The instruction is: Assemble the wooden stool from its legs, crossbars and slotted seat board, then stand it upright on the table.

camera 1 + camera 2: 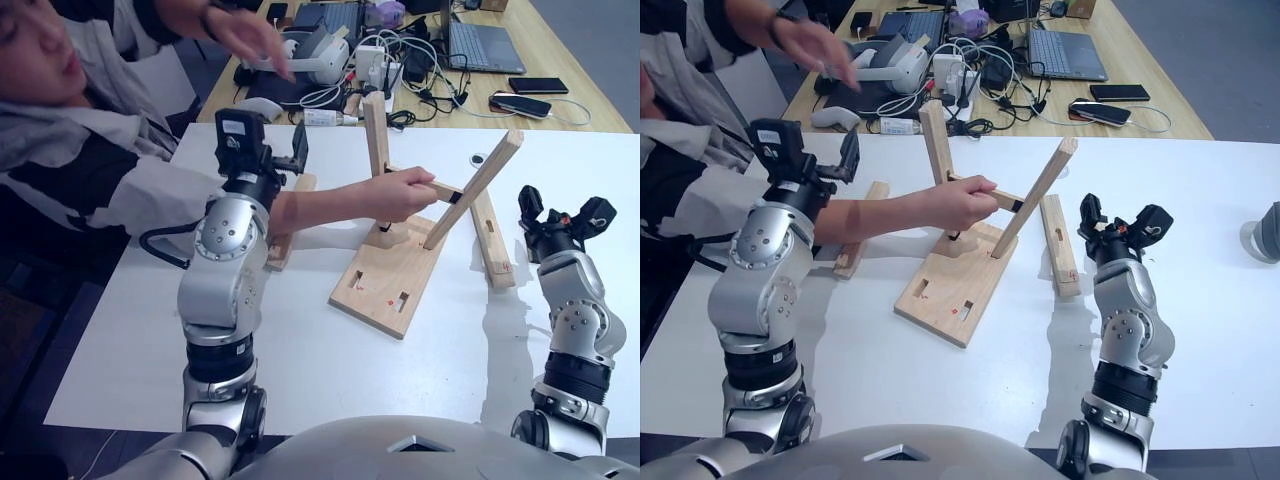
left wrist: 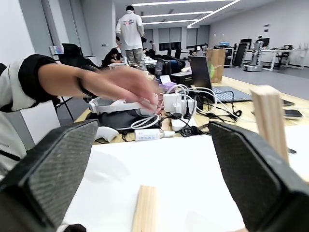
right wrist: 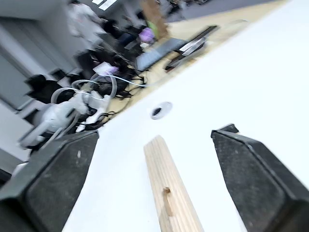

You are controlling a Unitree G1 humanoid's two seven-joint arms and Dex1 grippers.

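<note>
Seat board [image 1: 385,282] flat on white table [image 1: 130,340], cluttered desk [image 1: 560,45] behind, L gripper [image 2: 154,169] spread, R gripper [image 1: 563,212] spread

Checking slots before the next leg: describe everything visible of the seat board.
A pale wooden rectangle, the seat board lies flat on the white table. Two empty slots show at its near end. At its far end one leg stands upright and a second leg leans; a person's hand grips the crossbar between them.

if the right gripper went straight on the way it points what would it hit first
Probably something on the cluttered desk behind, beyond the loose leg framed between the right gripper's open jaws; depth is hard to judge.
</note>
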